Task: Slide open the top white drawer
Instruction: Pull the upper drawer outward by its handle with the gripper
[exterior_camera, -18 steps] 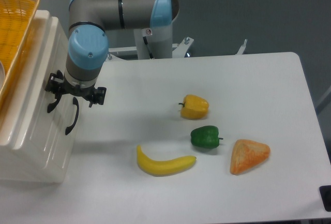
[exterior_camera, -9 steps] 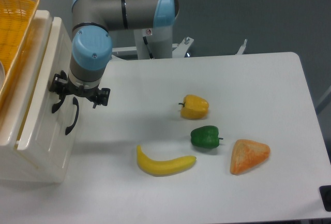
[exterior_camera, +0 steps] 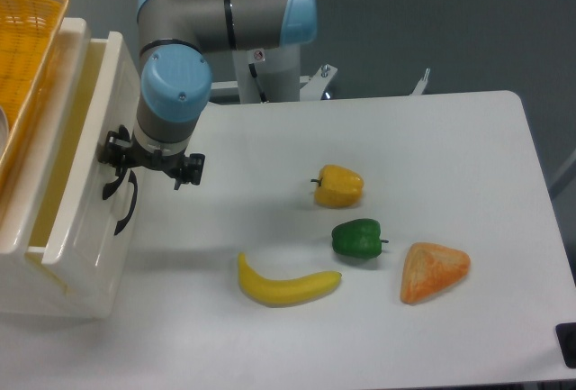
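1. Only one view here, a fixed camera looking down at the white counter (exterior_camera: 432,147) from the front.
2. The cabinet (exterior_camera: 54,282) sits at the left edge of the counter. The top drawer (exterior_camera: 90,156) is pulled partway out toward the right, so there's an open gap behind its front panel.
3. Through that gap you can see the inside of the drawer, pale yellowish walls. Can't make out anything lying in it, but most of the inside is hidden from this angle.
4. The gripper (exterior_camera: 121,169) is right at the drawer's front panel, at the black handle (exterior_camera: 124,210). One of the fingers (exterior_camera: 112,185) looks hooked at the top of the handle. The fingers are open, not clamped on it, at most just hooked behind it.
5. An orange basket (exterior_camera: 22,57) sits on top of the cabinet at the far left, cut off by the frame. Something pale shows at its left edge, can't tell what.
6. Loose on the counter, well apart from the cabinet: a yellow pepper (exterior_camera: 338,185), a green pepper (exterior_camera: 357,238) just below it, a banana (exterior_camera: 286,284) to the lower left of those, and an orange wedge (exterior_camera: 434,270) of something at the right.
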`<act>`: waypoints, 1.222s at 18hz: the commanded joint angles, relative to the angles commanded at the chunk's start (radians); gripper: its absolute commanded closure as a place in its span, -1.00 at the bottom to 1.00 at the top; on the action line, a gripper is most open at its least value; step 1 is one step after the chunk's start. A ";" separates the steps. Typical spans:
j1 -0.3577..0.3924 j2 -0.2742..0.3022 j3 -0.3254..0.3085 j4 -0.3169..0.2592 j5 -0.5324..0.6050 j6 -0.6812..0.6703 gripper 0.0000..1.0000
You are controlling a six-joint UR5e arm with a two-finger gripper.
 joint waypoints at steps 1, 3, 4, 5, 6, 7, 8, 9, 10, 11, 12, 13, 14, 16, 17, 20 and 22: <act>0.006 0.002 0.000 -0.002 0.000 0.009 -1.00; 0.017 0.003 0.000 -0.002 0.002 0.011 -1.00; 0.018 0.003 0.000 -0.002 0.002 0.011 -1.00; 0.020 0.003 0.000 0.000 0.003 0.011 -1.00; 0.023 0.003 0.000 0.000 0.006 0.013 -1.00; 0.028 0.003 0.000 -0.002 0.015 0.014 -1.00; 0.028 0.003 0.000 -0.002 0.021 0.020 -1.00; 0.032 0.003 0.000 -0.003 0.024 0.025 -1.00; 0.038 0.003 0.000 -0.003 0.025 0.032 -1.00; 0.041 0.003 0.000 -0.006 0.025 0.037 -1.00; 0.043 0.003 0.000 -0.008 0.028 0.042 -1.00; 0.046 0.003 0.000 -0.009 0.038 0.049 -1.00; 0.049 0.003 0.000 -0.009 0.044 0.054 -1.00; 0.060 0.003 0.002 -0.009 0.044 0.055 -1.00; 0.064 0.003 0.003 -0.009 0.046 0.057 -1.00; 0.081 0.003 0.003 -0.011 0.046 0.086 -1.00; 0.086 0.005 0.003 -0.017 0.046 0.095 -1.00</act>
